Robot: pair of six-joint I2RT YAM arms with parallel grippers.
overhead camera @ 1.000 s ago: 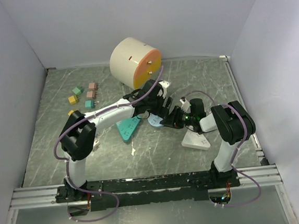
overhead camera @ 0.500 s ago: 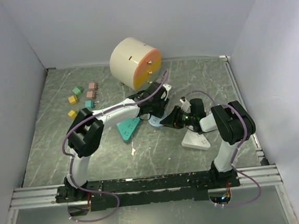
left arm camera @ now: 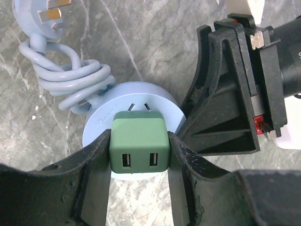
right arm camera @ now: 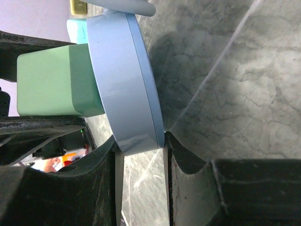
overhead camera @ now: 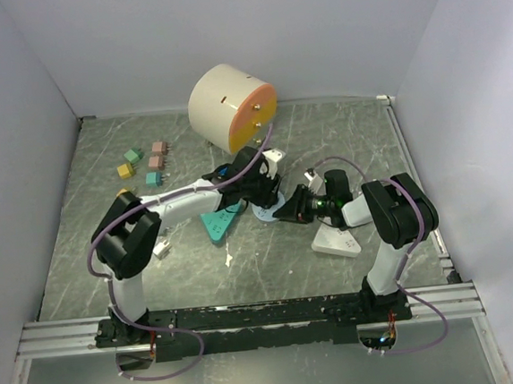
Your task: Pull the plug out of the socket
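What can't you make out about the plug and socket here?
Top external: green plug hidden under the left gripper.
Left wrist: cord's own plug cut off by the top edge.
Right wrist: prongs hidden behind the socket rim.

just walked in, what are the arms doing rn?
Unplugging. The left gripper has its jaws shut on the green plug, and the right gripper pinches the rim of the round blue socket to hold it. The plug is not out yet: its prongs still reach into the socket.
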